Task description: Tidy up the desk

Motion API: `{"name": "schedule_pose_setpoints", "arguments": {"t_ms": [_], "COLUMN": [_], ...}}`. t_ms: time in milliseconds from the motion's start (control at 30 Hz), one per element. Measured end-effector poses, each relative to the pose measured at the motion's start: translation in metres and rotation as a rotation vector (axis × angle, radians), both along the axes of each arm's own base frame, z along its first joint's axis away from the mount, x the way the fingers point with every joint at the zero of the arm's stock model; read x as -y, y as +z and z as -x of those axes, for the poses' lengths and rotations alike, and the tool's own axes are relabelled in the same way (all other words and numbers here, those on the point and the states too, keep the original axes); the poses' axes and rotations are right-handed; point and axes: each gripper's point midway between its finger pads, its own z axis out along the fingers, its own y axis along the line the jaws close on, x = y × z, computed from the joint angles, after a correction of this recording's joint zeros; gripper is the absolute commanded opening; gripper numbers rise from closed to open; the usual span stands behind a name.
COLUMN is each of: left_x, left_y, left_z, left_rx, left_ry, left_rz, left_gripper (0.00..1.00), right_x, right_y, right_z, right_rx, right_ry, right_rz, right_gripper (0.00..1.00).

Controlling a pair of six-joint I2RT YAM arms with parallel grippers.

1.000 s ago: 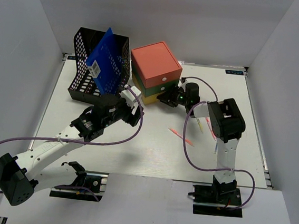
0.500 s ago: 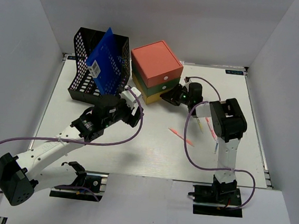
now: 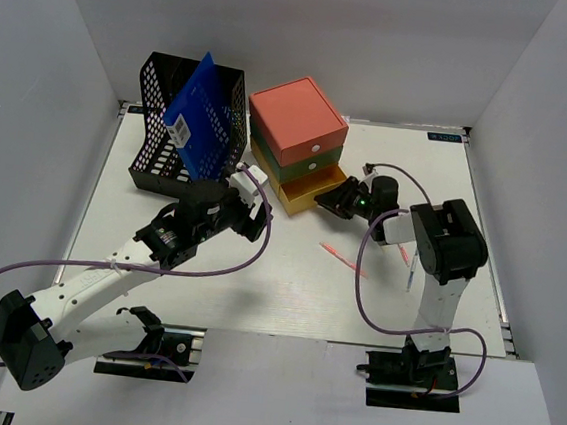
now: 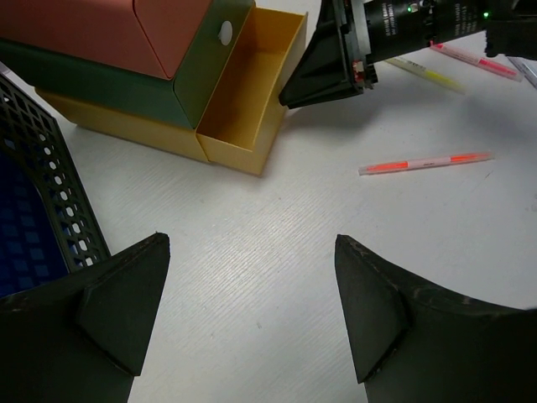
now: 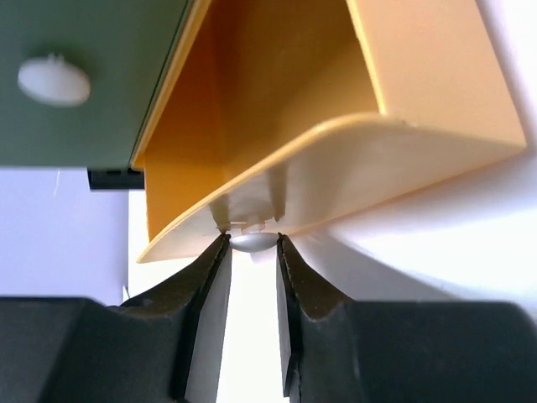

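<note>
Partway through tidying the white desk [image 3: 287, 283] under both arms. Open yellow drawer [image 3: 314, 189] held at its white knob [image 5: 252, 241] by the narrowly pinched right gripper [image 5: 252, 248]; left gripper [image 4: 250, 256] wide and empty nearby. Loose pens [image 3: 344, 260] on the desk, not yet put away.

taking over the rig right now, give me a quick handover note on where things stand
Right gripper: shut on the drawer knob of the yellow drawer.
Left gripper: open, holding nothing, over the desk in front of the drawer box.
Things: a pink pen, a yellow pen and a few more pens lie loose on the desk by the right arm. The mesh basket at the back left holds a blue folder.
Done: the bottom drawer is open, with nothing visible in it.
Left: probably put the pens in, then close the drawer.
</note>
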Motion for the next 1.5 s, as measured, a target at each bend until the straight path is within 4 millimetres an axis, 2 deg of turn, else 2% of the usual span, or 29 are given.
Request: {"name": "schedule_pose_setpoints", "arguments": {"t_ms": [67,200,233,467,567,667,733,767,800,833,867,933,967,1033,1067,1167,1300,1500], "left_x": [0.000,0.001,0.002,0.006,0.007,0.008,0.009,0.009,0.010,0.010,0.011,0.012,0.013,0.014,0.014,0.014,0.014,0.013], "left_y": [0.000,-0.001,-0.001,-0.003,-0.004,-0.004,-0.004,-0.004,-0.005,-0.005,-0.005,-0.004,-0.004,-0.004,-0.003,-0.004,-0.004,-0.004], "left_z": [0.000,0.001,0.002,0.004,0.005,0.006,0.007,0.007,0.008,0.008,0.009,0.010,0.010,0.011,0.011,0.011,0.011,0.009], "left_rx": [0.000,-0.003,-0.004,-0.014,-0.018,-0.020,-0.022,-0.024,-0.028,-0.029,-0.032,-0.029,-0.029,-0.028,-0.027,-0.028,-0.031,-0.028], "left_ry": [0.000,-0.007,-0.012,-0.038,-0.046,-0.052,-0.056,-0.059,-0.060,-0.067,-0.072,-0.080,-0.085,-0.090,-0.093,-0.093,-0.089,-0.079], "left_rz": [0.000,0.001,0.003,0.006,0.006,0.009,0.014,0.016,0.020,0.021,0.025,0.026,0.027,0.029,0.029,0.030,0.032,0.029], "left_gripper": [0.89,0.89,0.89,0.89,0.88,0.86,0.74,0.61,0.47,0.23,0.16,0.12,0.15,0.29,0.49,0.68,0.71,0.72], "right_x": [0.003,0.004,0.004,0.010,0.017,0.025,0.030,0.035,0.038,0.042,0.047,0.055,0.059,0.064,0.068,0.072,0.071,0.072], "right_y": [0.001,0.006,0.006,0.012,0.028,0.047,0.054,0.057,0.061,0.065,0.068,0.074,0.075,0.072,0.068,0.055,0.038,0.010], "right_z": [0.008,0.014,0.014,0.025,0.032,0.041,0.047,0.051,0.053,0.057,0.062,0.070,0.073,0.080,0.085,0.104,0.127,0.148], "right_rx": [-0.003,0.010,0.011,0.044,0.098,0.188,0.248,0.281,0.325,0.356,0.393,0.461,0.483,0.506,0.512,0.519,0.510,0.488], "right_ry": [0.000,0.014,0.020,0.080,0.116,0.183,0.236,0.264,0.290,0.309,0.337,0.390,0.417,0.467,0.496,0.574,0.687,0.789], "right_rz": [0.003,0.005,0.003,0.037,0.075,0.141,0.209,0.260,0.306,0.348,0.400,0.492,0.535,0.608,0.654,0.756,0.866,0.986], "right_gripper": [0.29,0.59,0.62,0.65,0.62,0.54,0.37,0.15,0.05,0.01,0.00,0.06,0.18,0.32,0.48,0.61,0.64,0.63]}}
